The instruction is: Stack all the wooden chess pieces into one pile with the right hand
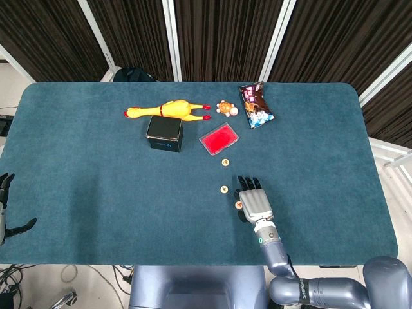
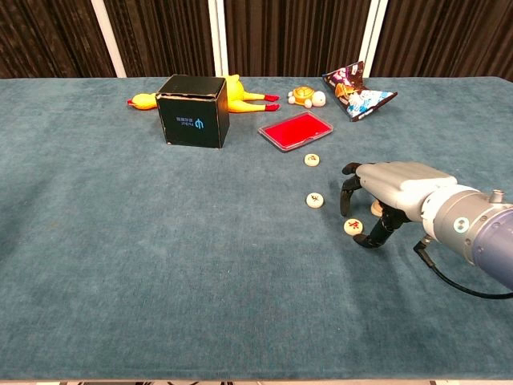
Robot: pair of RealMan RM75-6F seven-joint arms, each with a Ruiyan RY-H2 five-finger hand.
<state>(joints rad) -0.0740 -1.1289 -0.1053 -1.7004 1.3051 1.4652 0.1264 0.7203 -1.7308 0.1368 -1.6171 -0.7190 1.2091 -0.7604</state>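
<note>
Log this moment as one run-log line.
phase: reaching | right hand: open, over nearest chess piece, none lifted | left hand: idle at table edge | pieces: two stacked, others single

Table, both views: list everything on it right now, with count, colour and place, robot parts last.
Wooden chess pieces: five, pale discs; three in a loose line in front of the red tray, two stacked under the right hand.
Red tray: one, centre rear.
Black box: one, left of tray.
Rubber chicken: one, yellow, behind the box.
Toy turtle: one, orange, rear.
Snack bag: one, dark, right rear.
Right hand: grey, fingers arched over the nearest pieces.
Left hand: at left table edge, holds nothing.
</note>
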